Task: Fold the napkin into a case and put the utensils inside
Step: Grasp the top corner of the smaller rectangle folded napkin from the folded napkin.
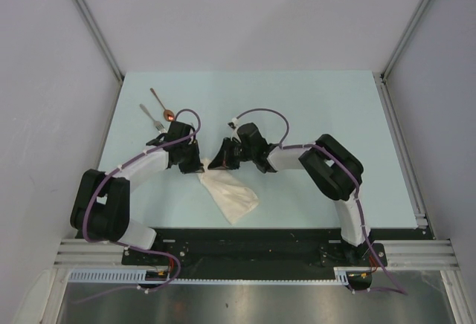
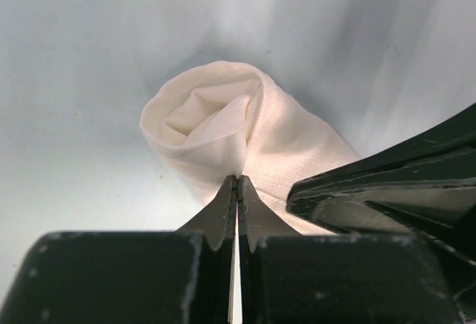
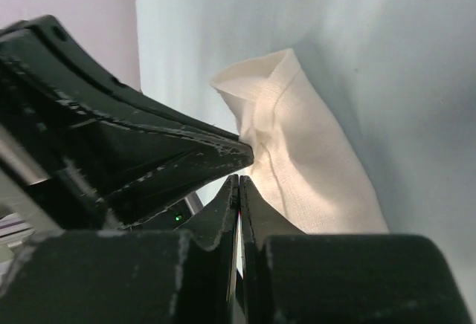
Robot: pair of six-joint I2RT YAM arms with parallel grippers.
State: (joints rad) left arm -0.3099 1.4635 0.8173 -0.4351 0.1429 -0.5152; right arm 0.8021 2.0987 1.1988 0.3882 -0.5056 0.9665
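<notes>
The napkin (image 1: 232,196) lies on the table rolled into a narrow cone-like case, its narrow end up by both grippers. My left gripper (image 1: 196,165) is shut, and its tips (image 2: 237,179) pinch the cream cloth (image 2: 223,127), which gathers at them. My right gripper (image 1: 220,164) is shut. Its tips (image 3: 239,180) sit right against the napkin (image 3: 305,160), and no cloth shows between them. Its finger also crosses the left wrist view (image 2: 387,186). The fork (image 1: 151,117) and the copper-bowled spoon (image 1: 163,105) lie at the far left of the table.
The pale blue table (image 1: 335,116) has metal rails along its right side (image 1: 401,153) and near edge. Grey walls stand close on the left, the right and the back. Both arms bend inward and their grippers nearly touch.
</notes>
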